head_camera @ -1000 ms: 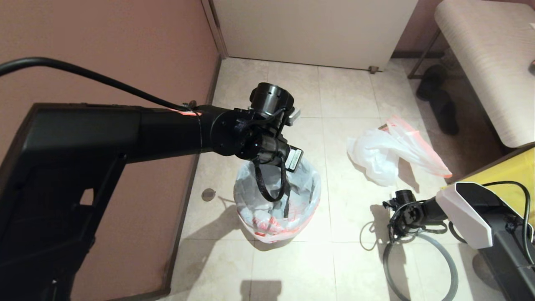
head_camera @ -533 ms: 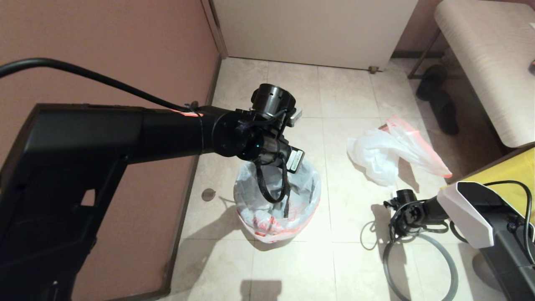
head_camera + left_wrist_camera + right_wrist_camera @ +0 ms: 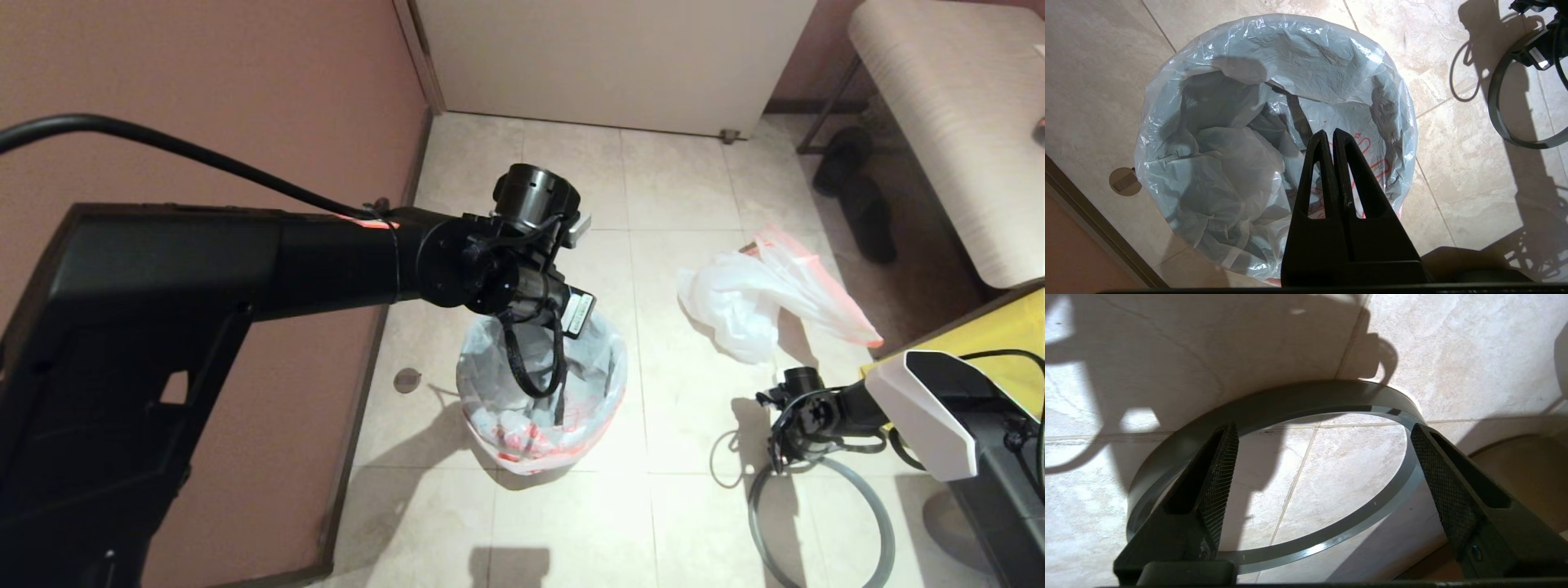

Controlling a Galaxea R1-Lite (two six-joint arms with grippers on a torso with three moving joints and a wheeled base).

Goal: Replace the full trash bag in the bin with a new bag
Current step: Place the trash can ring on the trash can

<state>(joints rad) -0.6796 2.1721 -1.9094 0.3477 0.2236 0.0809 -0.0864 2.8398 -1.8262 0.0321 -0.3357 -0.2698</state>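
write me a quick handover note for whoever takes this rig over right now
Left gripper: shut, empty, above the open mouth of the bin.
Right gripper: open, low over the grey ring rim, which lies flat on the floor, right of the bin.
Full trash bag: out, on the floor beyond the ring.
New bag: lining the bin, draped over its edge.
Done: old bag removed, new one spread in.
Left: probably fit the ring back on the bin.
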